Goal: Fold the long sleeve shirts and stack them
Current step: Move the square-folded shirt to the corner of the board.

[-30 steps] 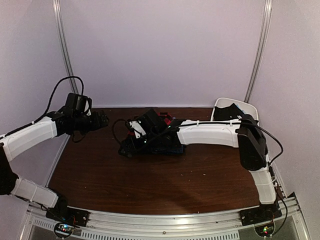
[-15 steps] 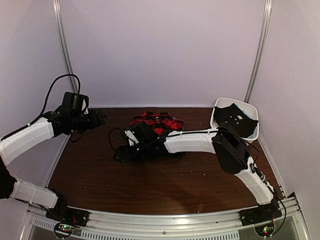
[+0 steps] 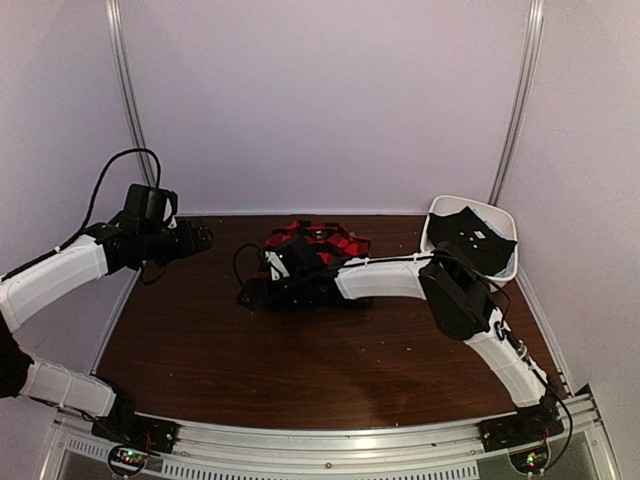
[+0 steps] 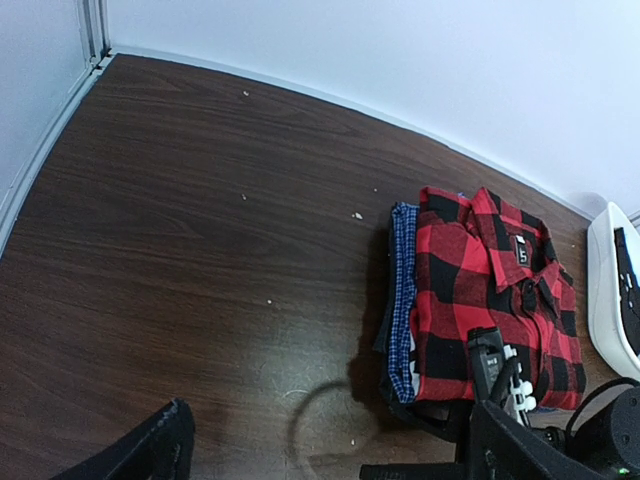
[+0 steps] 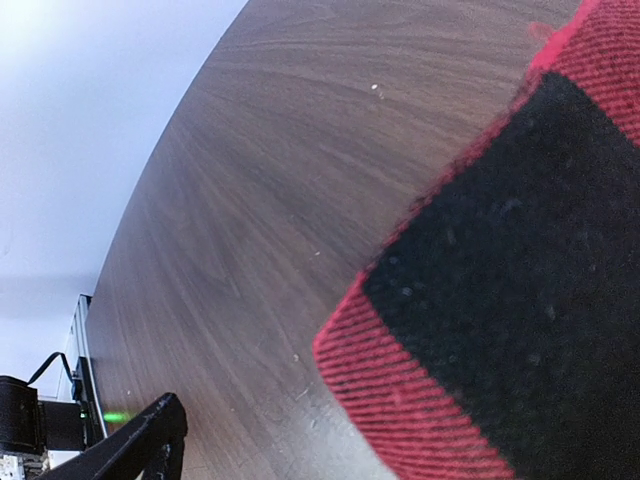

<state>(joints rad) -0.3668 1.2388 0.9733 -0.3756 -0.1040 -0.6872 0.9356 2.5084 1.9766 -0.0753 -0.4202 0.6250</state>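
Over the table [image 3: 300, 370], through the fixed camera above, I see that my right arm has drawn its elbow in from the far right during the last second. It still lies across the front of the pile, but the red plaid shirt [image 3: 318, 240] now shows at the middle back. The right gripper [image 3: 256, 288] sits low at the pile's near-left edge. The left gripper [image 3: 197, 239] hangs raised, well apart to the left, barely shifted. A white bin [image 3: 440, 205] stands at the back right.

The left wrist camera gives what the top one cannot: the red shirt lies folded, collar up, on the blue check shirt [image 4: 403, 300], whose edge peeks out along one side. My left fingers [image 4: 160, 450] stand spread wide with nothing between them.

The right wrist camera shows only a close corner of red-and-black cloth raised above the wood. One finger is in frame at the bottom left, so I read that pincer as spread, pinching nothing.

I judge both shirts folded and stacked, with only a retreat or a tidy left.
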